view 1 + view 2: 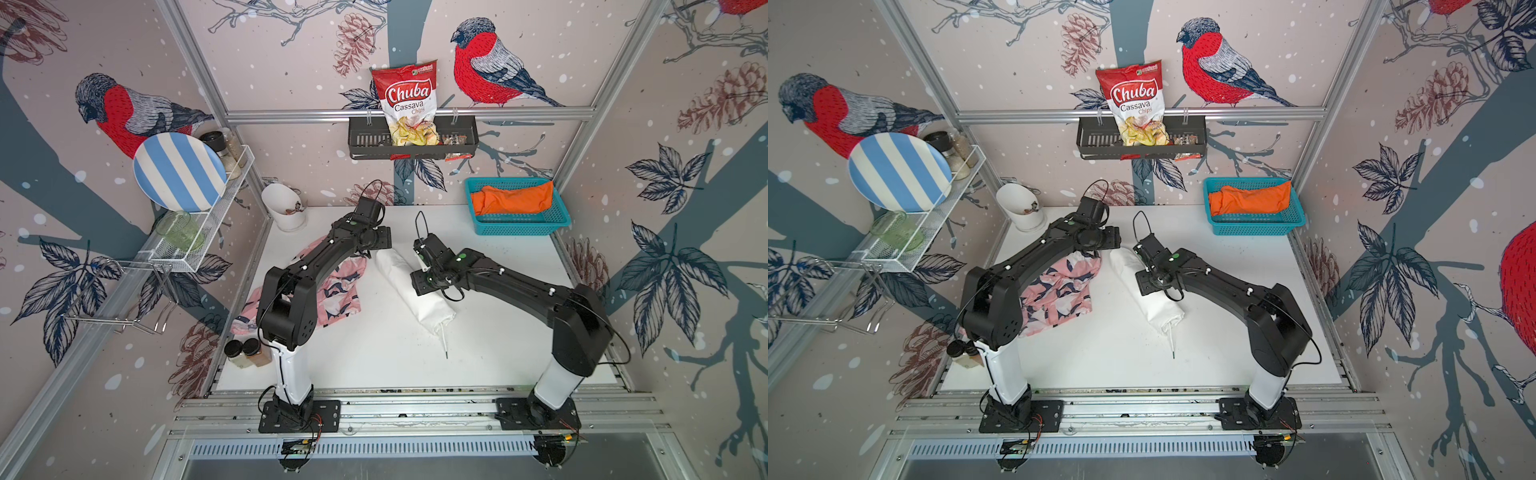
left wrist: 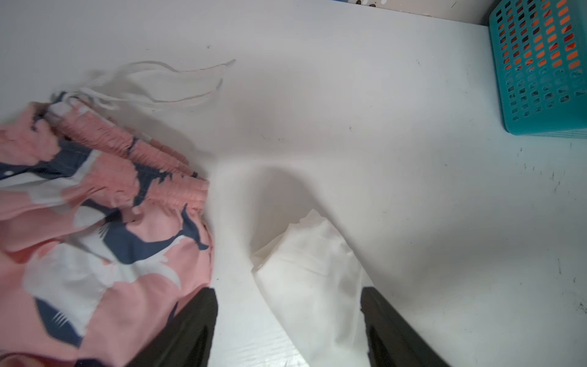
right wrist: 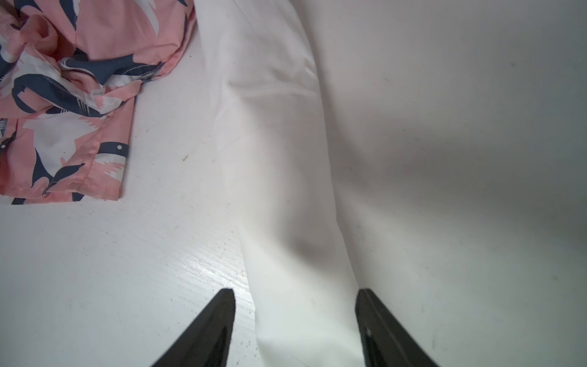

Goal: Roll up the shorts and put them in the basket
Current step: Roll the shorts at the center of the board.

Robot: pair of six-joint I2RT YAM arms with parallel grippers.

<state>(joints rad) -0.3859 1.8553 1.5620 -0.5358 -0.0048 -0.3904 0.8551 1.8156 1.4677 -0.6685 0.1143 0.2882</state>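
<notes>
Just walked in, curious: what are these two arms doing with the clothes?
Two robot arms are rolling up shorts. The white shorts lie rolled into a tube mid-table, with the left gripper and right gripper both open astride them. The orange shorts sit in the blue basket; the pink shorts lie loose, not yet rolled.

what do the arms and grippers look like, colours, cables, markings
The left arm and right arm are matte black with white lower columns on black base plates, small white studs and a green dot near each wrist. Thin black cables loop off them. The left gripper and right gripper have black tapered fingers.
</notes>
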